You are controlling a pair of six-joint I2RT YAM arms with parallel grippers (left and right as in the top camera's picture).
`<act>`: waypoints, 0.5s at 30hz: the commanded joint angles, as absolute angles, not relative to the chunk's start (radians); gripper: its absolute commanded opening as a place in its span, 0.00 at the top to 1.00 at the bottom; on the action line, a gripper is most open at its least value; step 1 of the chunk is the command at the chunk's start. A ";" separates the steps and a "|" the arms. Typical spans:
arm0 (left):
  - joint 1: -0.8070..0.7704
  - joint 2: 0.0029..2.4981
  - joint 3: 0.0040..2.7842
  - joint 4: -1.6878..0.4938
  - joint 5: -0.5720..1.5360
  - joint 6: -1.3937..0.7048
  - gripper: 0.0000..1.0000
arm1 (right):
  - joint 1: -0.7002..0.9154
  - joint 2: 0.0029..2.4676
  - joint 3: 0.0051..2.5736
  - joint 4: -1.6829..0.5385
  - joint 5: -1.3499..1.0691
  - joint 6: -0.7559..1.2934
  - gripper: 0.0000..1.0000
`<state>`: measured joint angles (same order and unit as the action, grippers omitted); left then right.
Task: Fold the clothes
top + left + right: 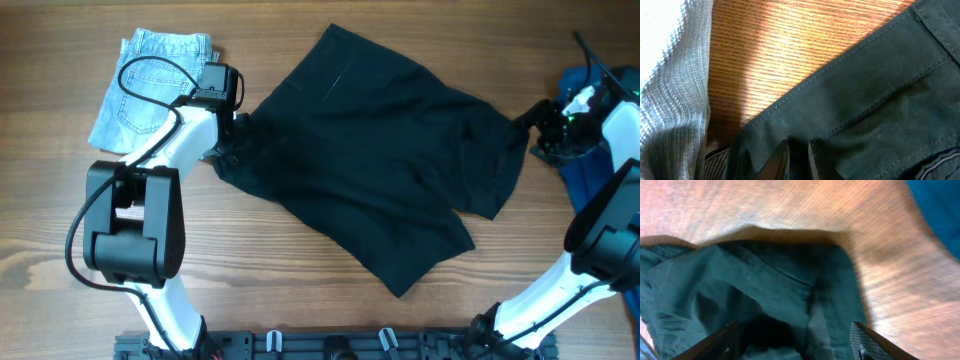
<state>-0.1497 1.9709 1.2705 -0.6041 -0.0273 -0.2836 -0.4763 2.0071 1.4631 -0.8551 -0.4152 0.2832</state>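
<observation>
The large black shorts [370,170] lie spread out and slanted across the middle of the table. My left gripper [232,135] is at their left edge. In the left wrist view its fingers [798,157] are close together, slightly open over the black fabric [880,100] near a stitched seam. My right gripper [530,125] is at the shorts' right edge. In the right wrist view its fingers [797,345] are wide apart and straddle a corner of the black cloth [765,280]. The pale-blue denim shorts [155,85] lie at the far left. The royal-blue garment [600,165] lies at the right edge.
The denim [670,90] lies just beside my left gripper. The royal-blue garment [940,210] is just beyond my right gripper. The wooden table [330,300] shows in front of the shorts. The arm bases and a black rail [330,345] line the front edge.
</observation>
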 commanded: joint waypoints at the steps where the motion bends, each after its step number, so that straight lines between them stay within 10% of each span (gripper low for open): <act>1: -0.155 1.942 1.259 -0.608 -0.010 -0.293 0.85 | -0.443 2.006 1.456 -0.824 -0.424 0.298 0.33; 15: -0.155 1.917 1.259 -0.603 0.011 -0.293 0.83 | -0.435 2.007 1.398 -0.733 -0.369 0.345 0.42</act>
